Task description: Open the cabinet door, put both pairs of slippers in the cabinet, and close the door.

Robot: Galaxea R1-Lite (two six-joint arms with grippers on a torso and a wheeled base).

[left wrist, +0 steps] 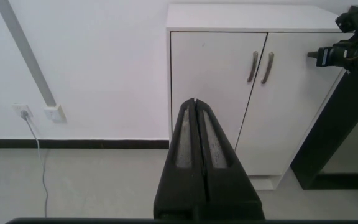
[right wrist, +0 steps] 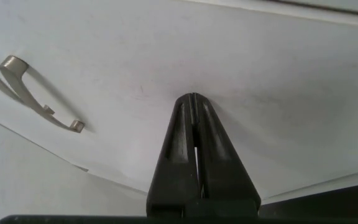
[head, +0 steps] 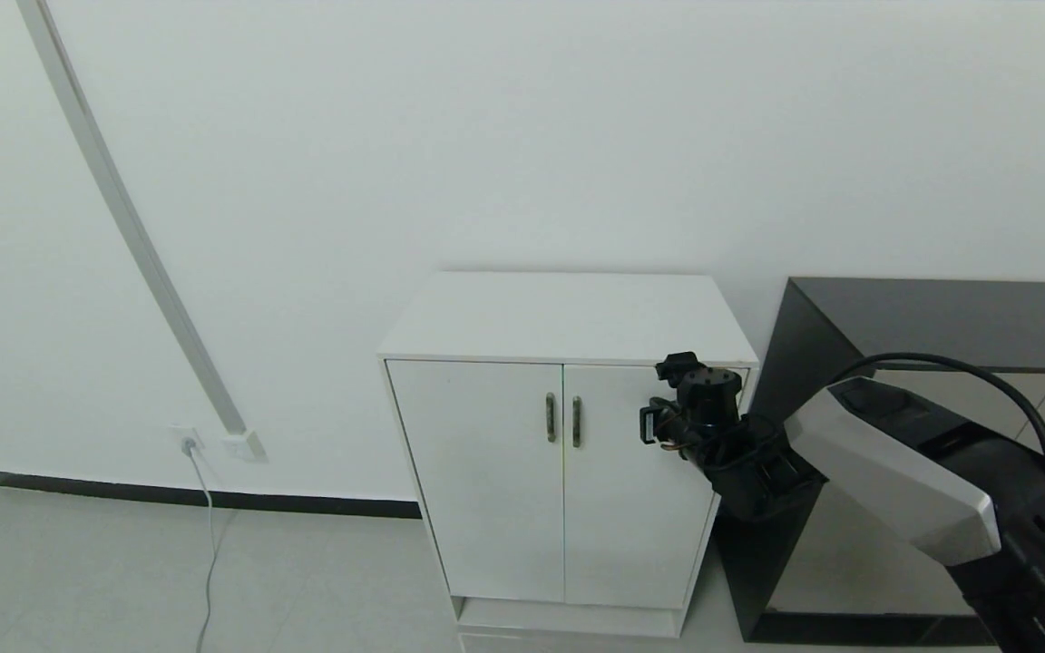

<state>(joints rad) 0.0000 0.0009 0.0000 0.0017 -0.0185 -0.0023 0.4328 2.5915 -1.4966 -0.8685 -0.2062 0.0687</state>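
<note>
The white cabinet stands against the wall with both doors shut and two metal handles side by side at the middle seam. My right arm is held up in front of the upper right part of the right door. In the right wrist view my right gripper is shut and empty, its tip close to the door face, with a handle off to one side. My left gripper is shut and empty, back from the cabinet and above the floor.
A black cabinet with a glossy front stands directly right of the white one. On the wall to the left are a socket with a cable hanging to the floor and a slanted white conduit. Open grey floor lies left of the cabinet.
</note>
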